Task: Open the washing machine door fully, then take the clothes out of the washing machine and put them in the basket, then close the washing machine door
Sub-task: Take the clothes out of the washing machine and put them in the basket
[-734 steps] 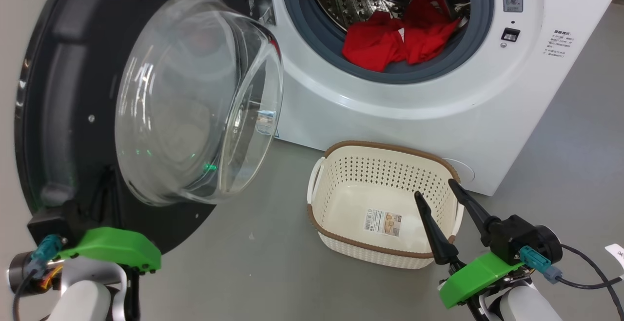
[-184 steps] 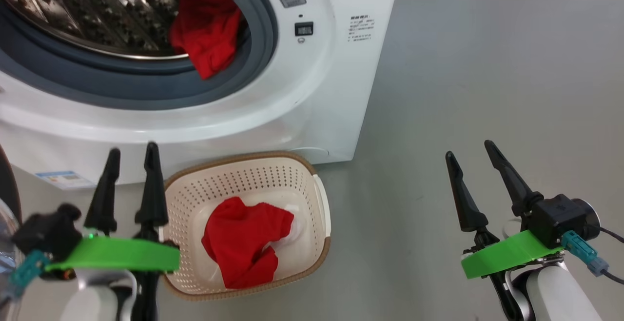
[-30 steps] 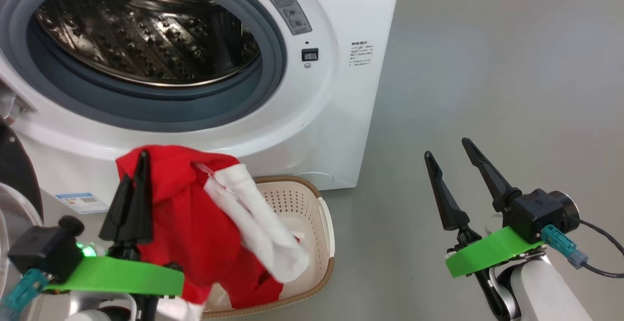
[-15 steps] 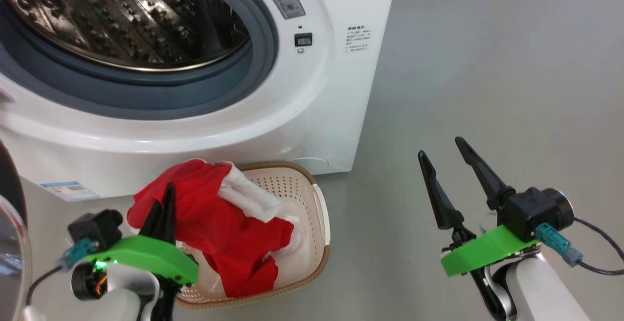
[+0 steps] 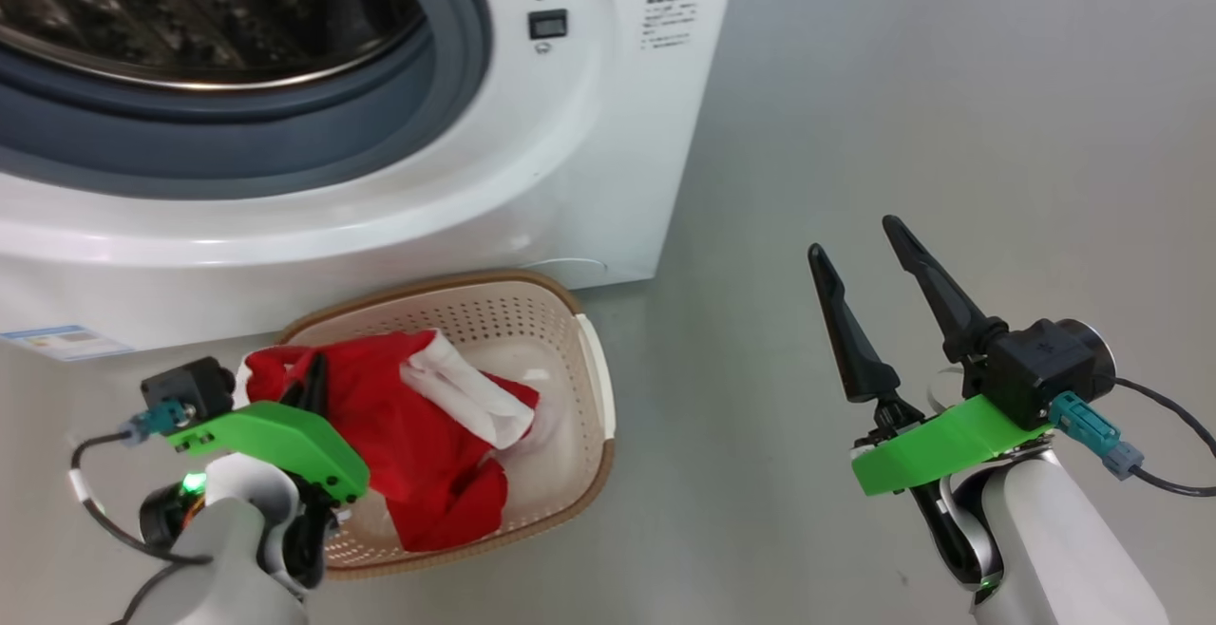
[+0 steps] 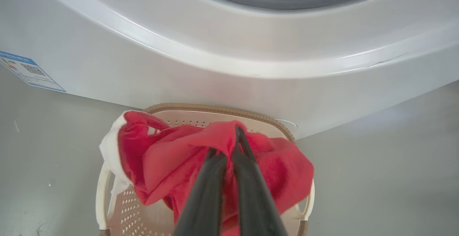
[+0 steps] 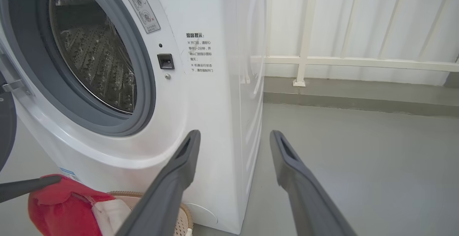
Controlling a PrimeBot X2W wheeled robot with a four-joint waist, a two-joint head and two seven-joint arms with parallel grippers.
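Note:
The cream basket (image 5: 581,359) with its brown rim sits on the floor against the washing machine (image 5: 532,179). Red clothes (image 5: 418,435) with a white part lie in it. My left gripper (image 5: 313,380) hangs low over the basket's left side, shut on a red garment (image 6: 172,160). In the left wrist view its fingers (image 6: 225,141) pinch a fold of that fabric above the basket (image 6: 215,107). My right gripper (image 5: 850,236) hovers open over bare floor to the right, holding nothing. The steel drum (image 7: 93,60) looks bare. A sliver of the black door rim (image 7: 5,128) shows at the left edge.
The grey rubber ring (image 5: 446,84) frames the open mouth of the machine. A small blue label (image 5: 57,342) is stuck low on its front. Grey floor (image 5: 902,84) stretches to the right; a white railing (image 7: 304,60) stands behind the machine.
My left gripper has come down with the red and white garment, from in front of the machine into the basket. The head camera has tilted downward. The right arm has barely moved.

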